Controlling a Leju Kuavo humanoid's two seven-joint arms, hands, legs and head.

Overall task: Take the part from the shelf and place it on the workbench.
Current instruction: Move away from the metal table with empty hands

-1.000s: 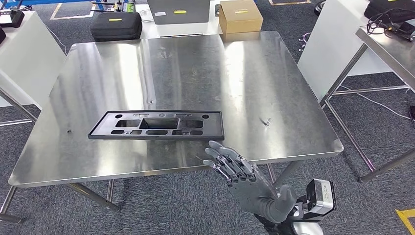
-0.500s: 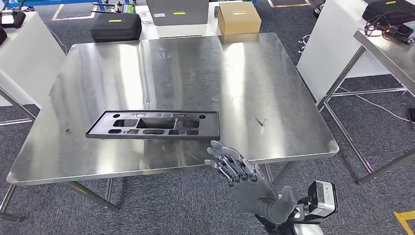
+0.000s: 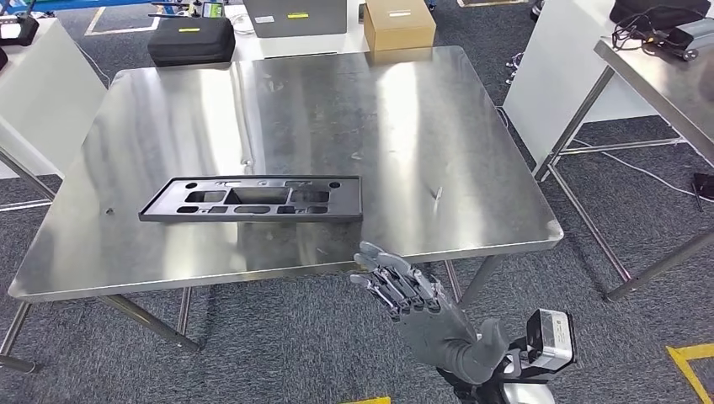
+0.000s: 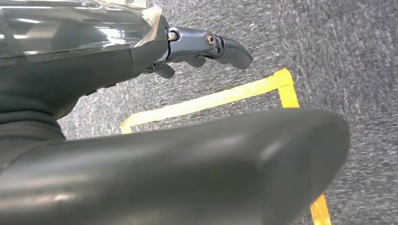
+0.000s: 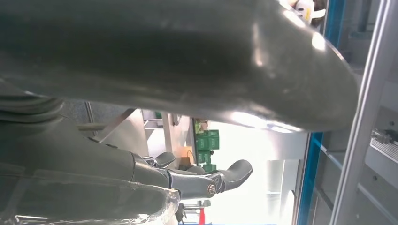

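Right hand (image 3: pixel 412 295) hovers empty (fingers spread) near one part (image 3: pixel 253 199) on one workbench (image 3: pixel 471 151).

No writing can be read anywhere. The black case (image 3: pixel 190 39) and the grey box (image 3: pixel 295 17) beyond the worktop (image 3: pixel 471 210) each carry a small yellow label, and the cardboard box (image 3: pixel 399 25) one too; all are too small to read.

Black part (image 3: pixel 251 199) flat on workbench (image 3: pixel 438 109), right hand (image 3: pixel 412 299) empty
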